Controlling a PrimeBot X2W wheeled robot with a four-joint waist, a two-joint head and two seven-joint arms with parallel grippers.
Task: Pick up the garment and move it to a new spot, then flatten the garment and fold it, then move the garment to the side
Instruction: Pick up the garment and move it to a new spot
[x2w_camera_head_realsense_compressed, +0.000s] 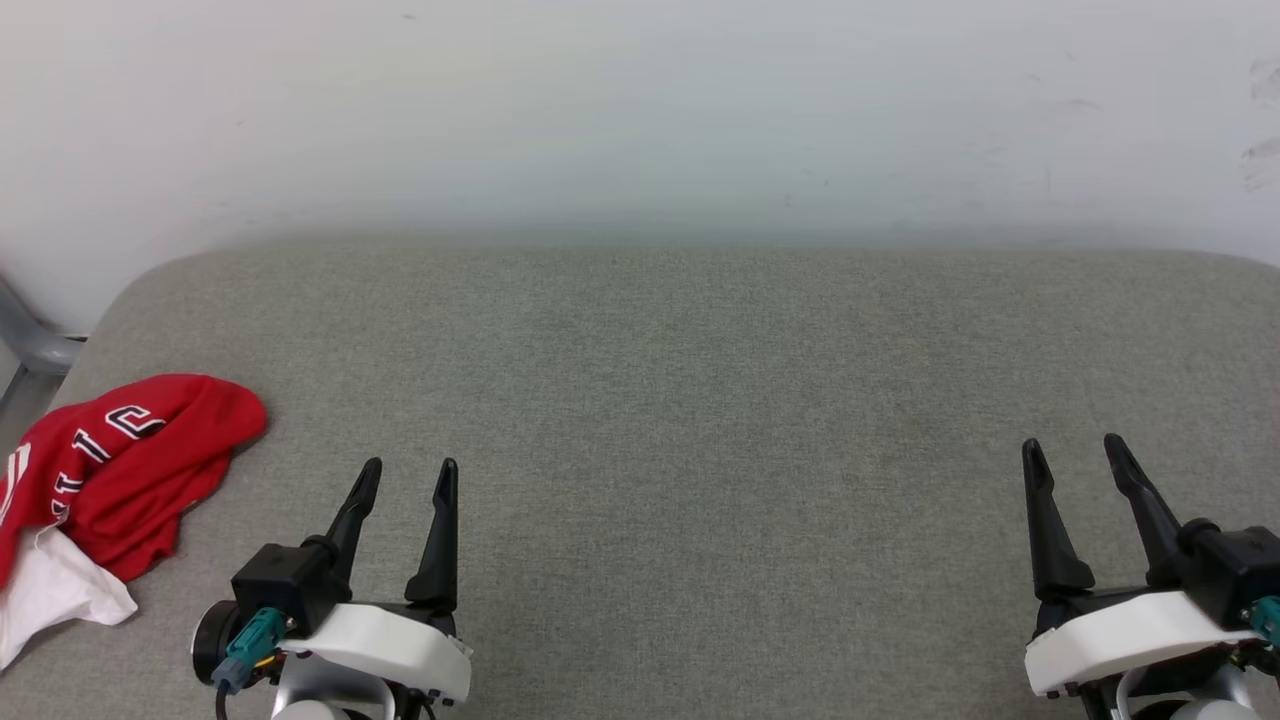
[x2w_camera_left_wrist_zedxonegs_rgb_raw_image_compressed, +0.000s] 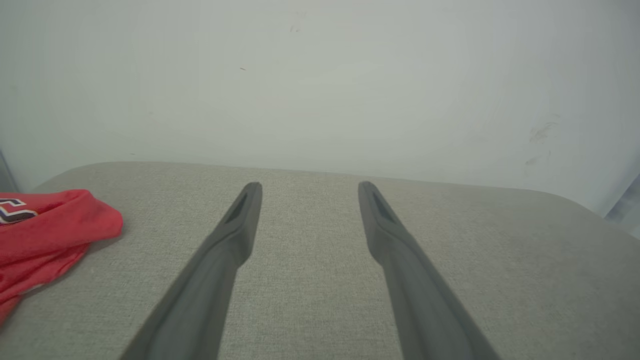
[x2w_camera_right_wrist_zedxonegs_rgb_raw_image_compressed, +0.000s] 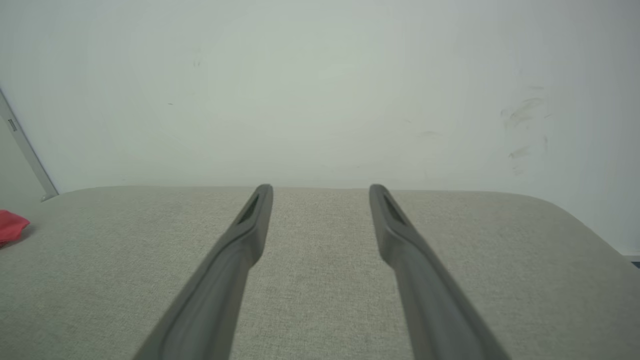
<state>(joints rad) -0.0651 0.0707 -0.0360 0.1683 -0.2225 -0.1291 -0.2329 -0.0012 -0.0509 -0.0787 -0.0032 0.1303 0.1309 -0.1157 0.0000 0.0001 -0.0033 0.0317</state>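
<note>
pale wall (x2w_camera_head_realsense_compressed: 640, 120) at the back, grey fabric-covered surface (x2w_camera_head_realsense_compressed: 700, 400) stretching out in front, and over at its far left edge lay the garment (x2w_camera_head_realsense_compressed: 120, 460), a crumpled red jersey with dark white-outlined lettering showing on top and a white sleeve spilling toward the near side. just to its right, near but not touching, the left gripper (x2w_camera_head_realsense_compressed: 410, 467) pointed forward, its two dark fingers spread apart with nothing between them. way across on the right, the right gripper (x2w_camera_head_realsense_compressed: 1072, 445) looked much the same: fingers parted, holding nothing, well apart from the jersey.
</note>
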